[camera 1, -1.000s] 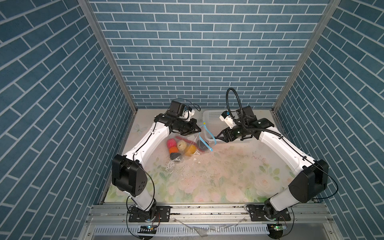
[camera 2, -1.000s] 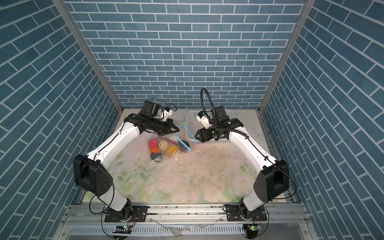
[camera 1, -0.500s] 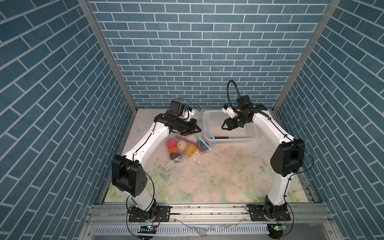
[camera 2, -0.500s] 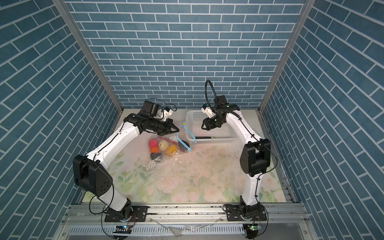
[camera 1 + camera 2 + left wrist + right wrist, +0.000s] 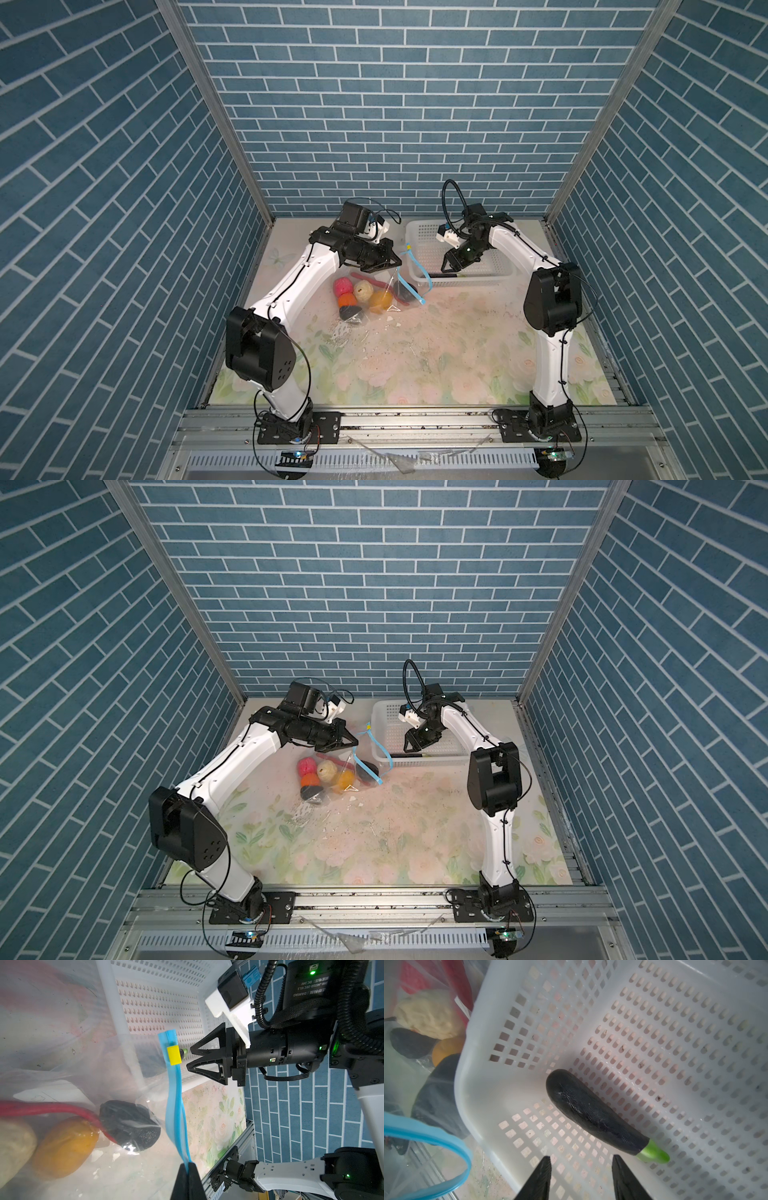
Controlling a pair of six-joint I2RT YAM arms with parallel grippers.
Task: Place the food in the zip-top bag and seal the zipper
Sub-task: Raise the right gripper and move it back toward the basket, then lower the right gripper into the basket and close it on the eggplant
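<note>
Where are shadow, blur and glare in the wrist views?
Right wrist view: no dark shadow crosses the basket floor over the aubergine; the bag beside it is soft. Left wrist view: bag film hazy, small glare on the black lump.

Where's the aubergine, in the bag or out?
Out: the aubergine lies loose in the white perforated basket, beside the zip-top bag; the right gripper hovers over it, jaws apart.
</note>
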